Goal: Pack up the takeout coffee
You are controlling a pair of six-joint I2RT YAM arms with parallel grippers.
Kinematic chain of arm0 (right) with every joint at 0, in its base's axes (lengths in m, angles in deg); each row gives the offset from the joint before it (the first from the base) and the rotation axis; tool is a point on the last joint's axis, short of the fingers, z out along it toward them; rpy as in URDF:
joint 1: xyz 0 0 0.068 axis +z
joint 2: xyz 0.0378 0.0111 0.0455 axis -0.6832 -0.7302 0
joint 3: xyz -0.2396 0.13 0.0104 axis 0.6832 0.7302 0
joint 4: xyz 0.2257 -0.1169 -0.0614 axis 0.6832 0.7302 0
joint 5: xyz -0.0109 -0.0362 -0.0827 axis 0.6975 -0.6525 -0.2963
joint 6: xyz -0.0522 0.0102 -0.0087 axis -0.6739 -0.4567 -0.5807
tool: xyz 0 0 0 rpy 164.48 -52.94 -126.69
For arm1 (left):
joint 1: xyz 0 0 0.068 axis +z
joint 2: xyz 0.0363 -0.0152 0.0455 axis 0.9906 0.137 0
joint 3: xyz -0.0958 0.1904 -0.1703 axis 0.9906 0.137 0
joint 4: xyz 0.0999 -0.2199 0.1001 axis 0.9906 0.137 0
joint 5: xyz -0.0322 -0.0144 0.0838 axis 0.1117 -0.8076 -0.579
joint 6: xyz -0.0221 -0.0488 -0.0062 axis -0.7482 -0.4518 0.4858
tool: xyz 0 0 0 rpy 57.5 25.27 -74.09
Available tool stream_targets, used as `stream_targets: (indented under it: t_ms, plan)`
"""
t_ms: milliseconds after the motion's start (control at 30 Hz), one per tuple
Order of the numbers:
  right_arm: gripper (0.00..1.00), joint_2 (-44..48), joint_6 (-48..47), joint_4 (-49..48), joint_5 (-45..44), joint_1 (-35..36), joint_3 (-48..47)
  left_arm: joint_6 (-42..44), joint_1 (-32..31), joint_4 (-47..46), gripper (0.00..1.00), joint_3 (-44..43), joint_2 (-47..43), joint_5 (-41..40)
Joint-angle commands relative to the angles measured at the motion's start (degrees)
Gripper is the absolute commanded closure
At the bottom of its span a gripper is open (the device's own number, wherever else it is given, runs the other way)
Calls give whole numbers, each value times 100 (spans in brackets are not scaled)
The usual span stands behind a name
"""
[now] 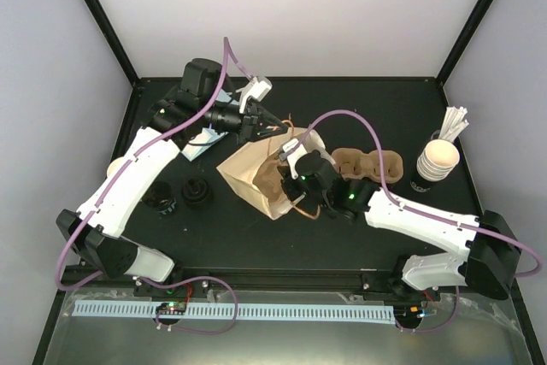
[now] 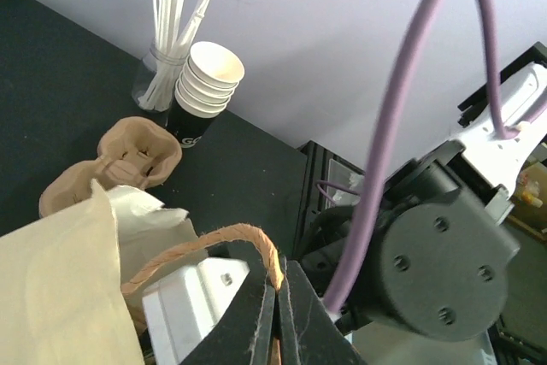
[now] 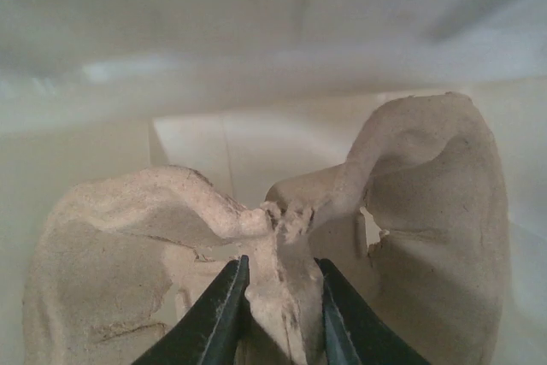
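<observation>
Pulp carrier (image 3: 291, 215) in right pincer (image 3: 280, 262), wrist-only, seemingly

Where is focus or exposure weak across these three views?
Right wrist: flat, washed-out light; paper bag wall blurred, pulp carrier sharp. Left wrist: left gripper on the twine handle dark, slightly soft; cup stack crisp. Top external: even light; black table hides dark detail.

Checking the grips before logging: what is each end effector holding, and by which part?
Left end effector pinches the paper bag's twine handle. Right end effector grips a pulp cup carrier by its central ridge, inside the bag.
</observation>
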Motion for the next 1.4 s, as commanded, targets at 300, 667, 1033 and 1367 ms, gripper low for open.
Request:
stream_targets:
  t_ms: [300,667,1033,1367]
  plan:
    - [78,-63,83,-1725,-301,100,1085,-175,-148,-476,98,98,-106,69]
    - [78,-309,150,-1979,-643,109,1222,-267,-153,-509,80,360,-336,-133]
    - [78,-308,128,-1968,-530,109,1345,-378,384,-300,2,569,-1206,-1178]
    - [78,-314,7,-2132,-489,142,1399,-1134,2252,-234,1,1325,-1343,-2110]
